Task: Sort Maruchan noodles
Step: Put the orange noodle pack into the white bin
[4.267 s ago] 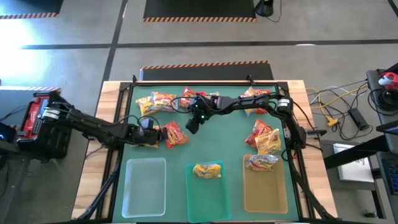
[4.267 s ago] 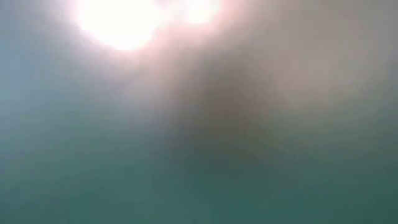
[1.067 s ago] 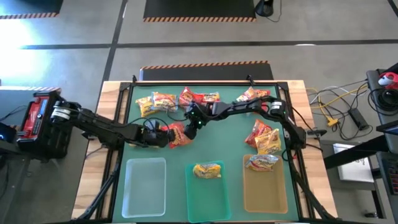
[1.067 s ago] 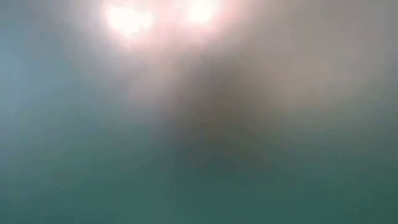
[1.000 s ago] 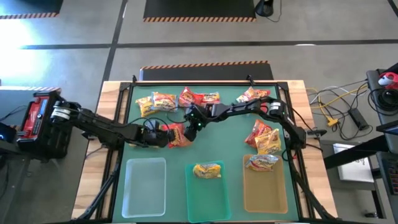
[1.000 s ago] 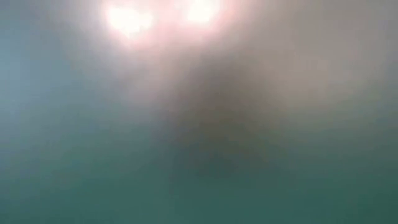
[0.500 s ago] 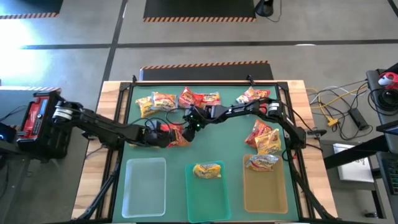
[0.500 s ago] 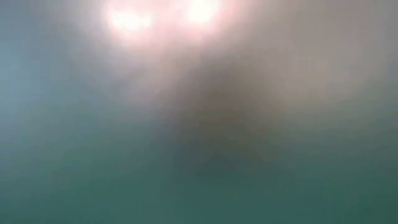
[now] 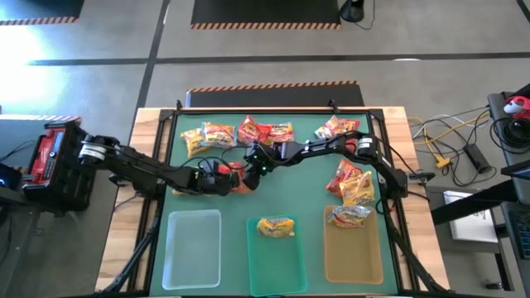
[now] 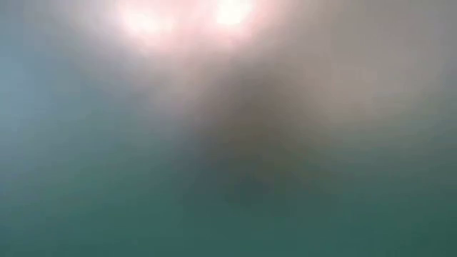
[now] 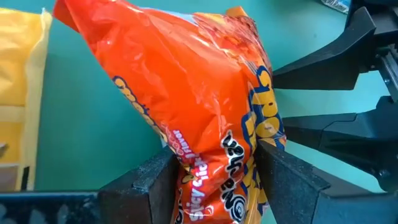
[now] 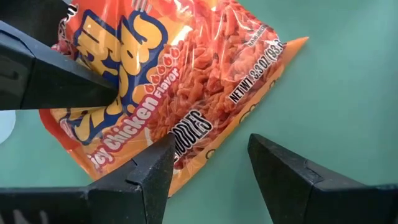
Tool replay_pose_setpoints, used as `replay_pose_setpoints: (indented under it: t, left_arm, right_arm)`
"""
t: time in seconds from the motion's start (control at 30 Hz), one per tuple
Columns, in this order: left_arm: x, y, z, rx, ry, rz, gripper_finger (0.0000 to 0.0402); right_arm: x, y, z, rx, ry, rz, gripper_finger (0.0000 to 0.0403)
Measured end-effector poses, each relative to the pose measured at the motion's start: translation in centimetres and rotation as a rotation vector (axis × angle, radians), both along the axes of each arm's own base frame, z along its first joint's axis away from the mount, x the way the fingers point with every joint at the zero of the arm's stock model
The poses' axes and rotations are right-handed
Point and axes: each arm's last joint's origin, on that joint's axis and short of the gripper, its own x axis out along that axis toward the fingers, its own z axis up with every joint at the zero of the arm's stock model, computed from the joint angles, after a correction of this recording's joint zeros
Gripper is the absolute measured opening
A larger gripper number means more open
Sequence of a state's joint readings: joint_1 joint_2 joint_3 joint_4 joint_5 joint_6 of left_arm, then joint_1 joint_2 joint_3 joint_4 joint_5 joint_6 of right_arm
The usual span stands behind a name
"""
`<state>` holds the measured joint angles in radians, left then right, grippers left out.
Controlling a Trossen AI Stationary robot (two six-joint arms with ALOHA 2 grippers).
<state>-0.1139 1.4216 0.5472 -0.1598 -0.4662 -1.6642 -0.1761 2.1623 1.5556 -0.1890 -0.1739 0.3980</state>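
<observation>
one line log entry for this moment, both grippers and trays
left gripper: part open around red packet | right gripper: open beside it | teal tray: one packet | clear tray: no packets

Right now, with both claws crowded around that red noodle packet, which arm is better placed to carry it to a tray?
The left. Its claw is part open around the red packet. The right claw is open beside the packet, one finger over its edge, holding nothing.

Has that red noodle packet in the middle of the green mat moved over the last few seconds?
Yes. The red packet now lies a bit farther from the clear tray, toward the packets at the mat's far edge, between the left gripper's open fingers.
</observation>
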Motion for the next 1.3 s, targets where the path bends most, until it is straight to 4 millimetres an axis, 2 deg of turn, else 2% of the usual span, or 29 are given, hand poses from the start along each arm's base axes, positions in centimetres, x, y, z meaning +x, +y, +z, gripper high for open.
replay_pose_setpoints:
  t: [0.27, 0.53, 0.63, 0.83, 1.1, 1.3]
  left_arm:
    - [0.1, 0.0, 0.0, 0.017, 0.0, -0.028, 0.0181]
    - [0.1, 0.0, 0.4, 0.018, 0.002, -0.077, 0.0123]
    - [0.1, -0.1, 0.5, 0.007, 0.001, -0.088, 0.0116]
    - [-0.2, -0.2, 1.1, -0.018, 0.002, -0.154, 0.0114]
    - [-1.0, -0.2, 2.7, 0.036, -0.01, -0.242, 0.0114]
    - [-1.6, -0.3, 4.6, 0.083, -0.055, -0.432, 0.0113]
  right_arm:
    - [-0.1, 0.1, -0.1, 0.003, 0.006, 0.011, 0.0201]
    - [-0.1, 0.3, -0.1, 0.015, 0.007, 0.026, 0.0201]
    - [-0.2, 0.3, 0.1, 0.018, 0.01, 0.027, 0.0201]
    - [-1.0, 0.2, 1.4, 0.04, 0.049, 0.042, 0.0201]
    - [-2.5, -0.1, 3.6, 0.014, 0.109, 0.071, 0.0201]
    - [-3.1, -0.1, 4.7, 0.009, 0.127, 0.08, 0.0201]
